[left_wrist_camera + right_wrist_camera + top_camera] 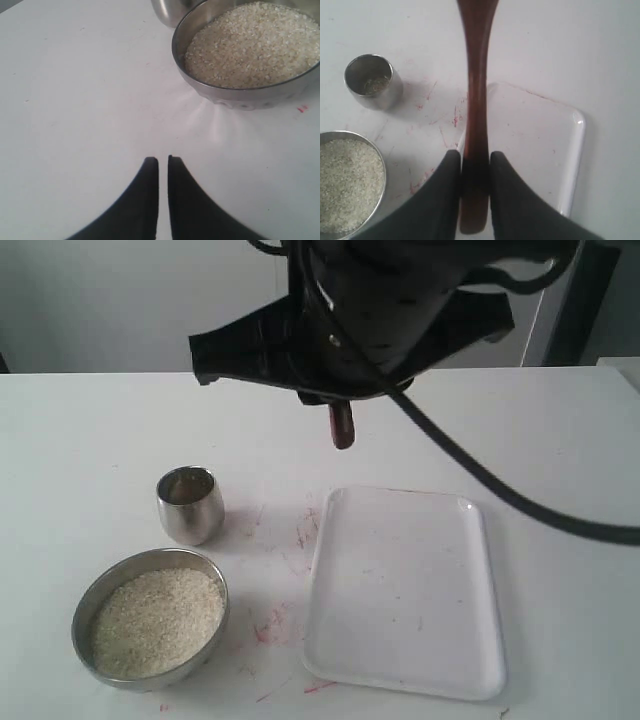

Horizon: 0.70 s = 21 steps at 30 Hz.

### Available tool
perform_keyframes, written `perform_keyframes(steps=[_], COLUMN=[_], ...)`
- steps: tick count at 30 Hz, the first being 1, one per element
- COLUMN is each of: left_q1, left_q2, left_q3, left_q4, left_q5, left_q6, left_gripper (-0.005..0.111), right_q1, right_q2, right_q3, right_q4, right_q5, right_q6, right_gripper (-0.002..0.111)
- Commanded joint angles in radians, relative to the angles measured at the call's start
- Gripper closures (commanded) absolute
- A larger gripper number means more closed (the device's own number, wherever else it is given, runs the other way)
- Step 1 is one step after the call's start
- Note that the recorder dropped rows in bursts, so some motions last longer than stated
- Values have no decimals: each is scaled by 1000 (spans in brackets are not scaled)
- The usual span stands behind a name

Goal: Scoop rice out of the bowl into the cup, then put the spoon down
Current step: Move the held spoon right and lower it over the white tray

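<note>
My right gripper (475, 156) is shut on the slim handle of the dark reddish-brown spoon (476, 90), held above the table. The spoon's oval end runs out of the right wrist view. In the exterior view only one spoon end (342, 428) shows below the dark arm. The cup (190, 504) stands upright left of centre, with a few grains of rice inside (373, 81). The bowl (88, 592) sits in front of it, full of rice (155, 620). My left gripper (163, 159) is slightly open with nothing in it, low over bare table near the bowl (250, 95).
A white rectangular tray (405, 590) lies to the right of the cup and bowl, under the held spoon (540, 145). Faint red marks (270, 625) stain the table between bowl and tray. A black cable (480, 475) hangs across the tray's far right.
</note>
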Motion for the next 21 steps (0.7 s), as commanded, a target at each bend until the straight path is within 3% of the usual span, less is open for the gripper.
perform_keyframes(steps=[1, 10, 21], left_q1=[0, 0, 0], left_q2=[-3, -3, -3], left_q3=[9, 9, 9], left_q4=[1, 1, 1], left_q5=[35, 35, 35], left_q6=[-6, -6, -6], left_gripper=[92, 92, 92], right_q1=[-3, -3, -36], right_q2=[-10, -10, -10], right_q3=[61, 242, 353], right_q4=[-20, -32, 43], right_q5=[-60, -193, -165], right_q6=[111, 310, 417], right_gripper=[108, 108, 108])
